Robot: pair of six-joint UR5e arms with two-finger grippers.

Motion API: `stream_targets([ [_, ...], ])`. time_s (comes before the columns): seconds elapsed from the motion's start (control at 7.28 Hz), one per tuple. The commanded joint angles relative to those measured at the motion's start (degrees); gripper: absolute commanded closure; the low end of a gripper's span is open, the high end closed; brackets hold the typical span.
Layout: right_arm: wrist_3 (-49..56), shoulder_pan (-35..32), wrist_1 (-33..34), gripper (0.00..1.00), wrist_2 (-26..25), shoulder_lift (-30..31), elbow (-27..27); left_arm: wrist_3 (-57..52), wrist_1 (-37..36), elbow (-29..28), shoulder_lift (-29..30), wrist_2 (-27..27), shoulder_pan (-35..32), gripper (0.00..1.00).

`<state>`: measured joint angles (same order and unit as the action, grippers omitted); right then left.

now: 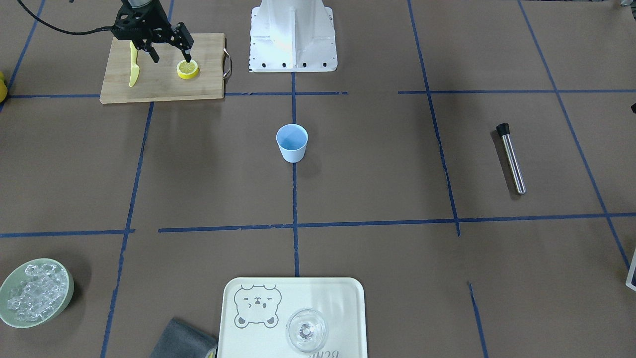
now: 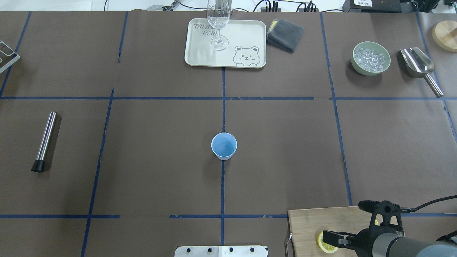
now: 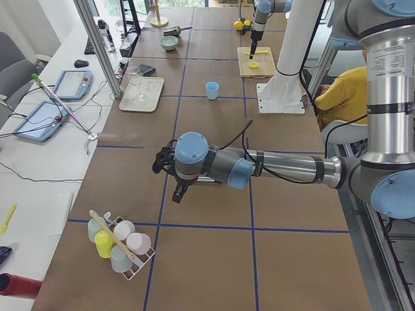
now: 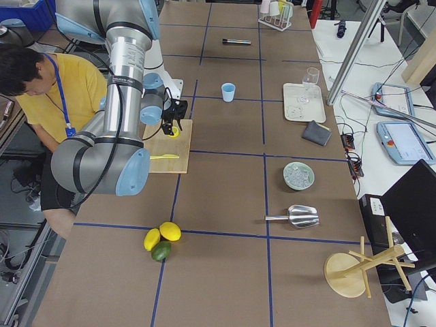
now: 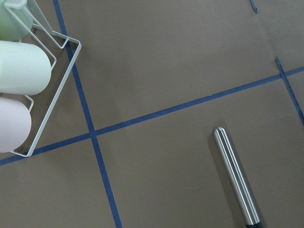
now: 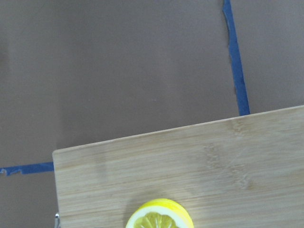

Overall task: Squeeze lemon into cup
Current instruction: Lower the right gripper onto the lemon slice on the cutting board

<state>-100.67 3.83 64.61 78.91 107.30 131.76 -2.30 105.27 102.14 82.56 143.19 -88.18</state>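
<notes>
Over the cutting board [image 1: 164,82], the right gripper [image 1: 171,58] stands spread wide, with one fingertip just at the lemon [image 1: 188,69]. The cup [image 1: 292,142] sits mid-table, well apart. The left gripper [image 3: 178,191] — open, well above the table.

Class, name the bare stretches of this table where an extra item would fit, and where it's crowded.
Free: the brown paper all round the cup, out to the steel rod on one side and across to the tray. Crowded: the cutting board, where the right tool is at the lemon beside the yellow knife.
</notes>
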Motion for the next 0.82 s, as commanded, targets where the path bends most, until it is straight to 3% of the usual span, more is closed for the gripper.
stream_targets([
  [0.0,-1.19,3.19,5.25,0.00,-2.86,-3.23,-0.36,0.10,0.19,-0.01,-0.99,3.39,0.03,0.00],
  [0.69,-1.19,3.03,5.17,0.03,-2.35,-5.87,-5.10,0.01,0.46,0.42,-1.61,3.76,-0.06,0.00],
])
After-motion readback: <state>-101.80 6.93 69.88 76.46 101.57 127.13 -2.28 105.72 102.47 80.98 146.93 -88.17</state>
